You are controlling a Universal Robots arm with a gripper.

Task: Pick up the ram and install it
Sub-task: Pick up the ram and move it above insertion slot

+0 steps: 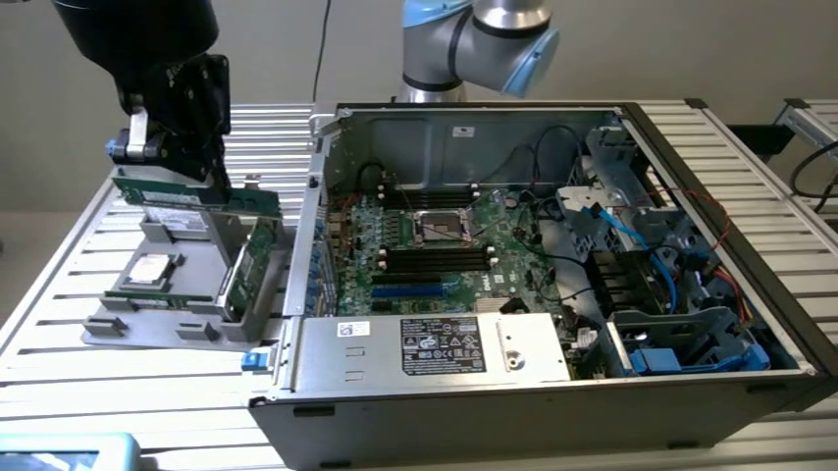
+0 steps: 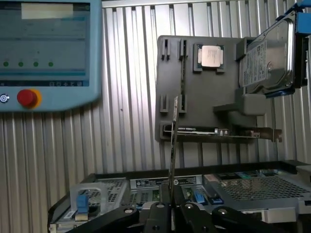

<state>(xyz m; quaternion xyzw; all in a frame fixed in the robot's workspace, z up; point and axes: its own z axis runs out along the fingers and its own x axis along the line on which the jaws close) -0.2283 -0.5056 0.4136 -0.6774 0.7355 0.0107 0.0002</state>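
Hand [image 2: 171, 208] around edge-on ram [image 2: 173, 145]

The arm [image 1: 504, 20] is a silvery-grey tube with pale blue caps on its rounded joints; its wrist [image 1: 131, 29] is a broad black cylinder; the claw [image 2: 171, 199] is black, its linked bars pinned by round pivots.

One robot arm [image 1: 478, 39], one hand [image 2: 172, 201], one open computer case [image 1: 524, 373] and one grey tray [image 1: 144, 329] are on view. There are two ram sticks [image 1: 196, 196], one green expansion card [image 1: 251, 265], one processor chip [image 2: 212, 56] and one hard drive [image 2: 267, 60]. One control pendant [image 2: 46, 53] has one red button [image 2: 27, 98] and four green dots [image 2: 21, 63].
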